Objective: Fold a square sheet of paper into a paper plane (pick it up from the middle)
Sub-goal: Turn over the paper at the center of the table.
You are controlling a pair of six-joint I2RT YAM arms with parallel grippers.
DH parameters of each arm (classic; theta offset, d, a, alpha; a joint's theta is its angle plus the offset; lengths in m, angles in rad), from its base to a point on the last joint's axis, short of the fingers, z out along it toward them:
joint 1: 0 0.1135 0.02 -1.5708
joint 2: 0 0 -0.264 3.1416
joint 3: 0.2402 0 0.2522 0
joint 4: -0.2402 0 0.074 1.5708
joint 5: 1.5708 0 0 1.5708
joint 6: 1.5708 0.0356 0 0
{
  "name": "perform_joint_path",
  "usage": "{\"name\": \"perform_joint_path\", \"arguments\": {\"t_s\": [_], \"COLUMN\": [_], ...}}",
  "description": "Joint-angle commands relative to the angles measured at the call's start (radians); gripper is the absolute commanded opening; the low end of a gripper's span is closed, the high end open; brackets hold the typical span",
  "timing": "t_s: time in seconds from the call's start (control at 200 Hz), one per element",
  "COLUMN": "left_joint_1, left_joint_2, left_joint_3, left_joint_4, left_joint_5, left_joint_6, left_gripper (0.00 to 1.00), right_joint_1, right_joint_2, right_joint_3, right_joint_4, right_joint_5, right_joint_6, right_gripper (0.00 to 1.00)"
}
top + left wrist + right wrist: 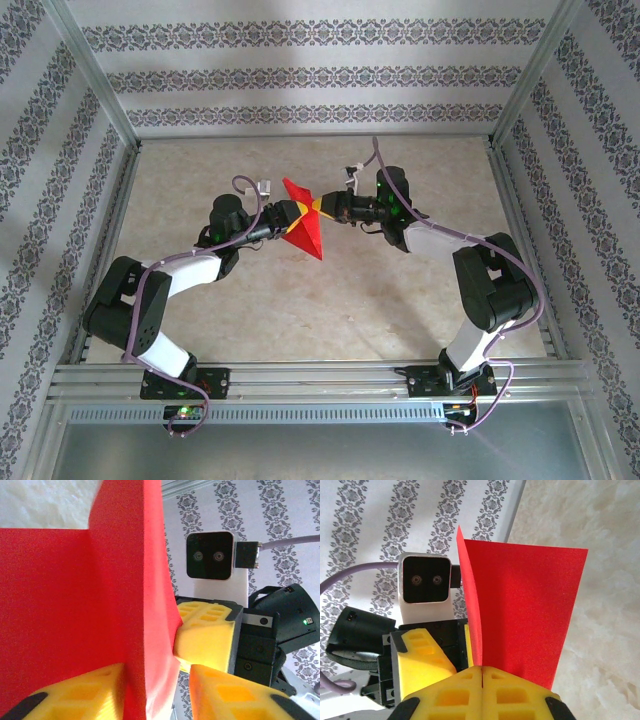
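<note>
Right wrist view shows the right hand (482, 672) pinched shut on the red paper (525, 605); left hand (156, 682) straddles it, narrowly apart.

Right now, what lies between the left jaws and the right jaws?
The folded red paper. The top view shows both arms meeting at it; the right jaws are shut on it, and it stands between the open left jaws.
</note>
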Motion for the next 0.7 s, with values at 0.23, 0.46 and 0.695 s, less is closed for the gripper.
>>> {"name": "perform_joint_path", "arguments": {"t_s": [0.23,0.46,0.695], "left_joint_1": [-0.008,-0.004,0.010], "left_joint_2": [0.011,0.013,-0.082], "left_joint_3": [0.021,0.009,0.045], "left_joint_4": [0.064,0.071,-0.369], "left_joint_5": [0.018,0.027,-0.050], "left_joint_6": [0.022,0.027,0.218], "left_gripper": [0.17,0.08,0.08], "right_joint_1": [-0.014,-0.051,-0.144], "right_joint_2": [0.010,-0.012,-0.127], "right_joint_3": [-0.019,-0.054,-0.138], "right_joint_4": [0.086,0.078,-0.086], "right_joint_5": [-0.037,-0.015,0.111], "right_joint_6": [0.060,0.045,-0.093], "right_gripper": [0.05,0.29,0.50]}}
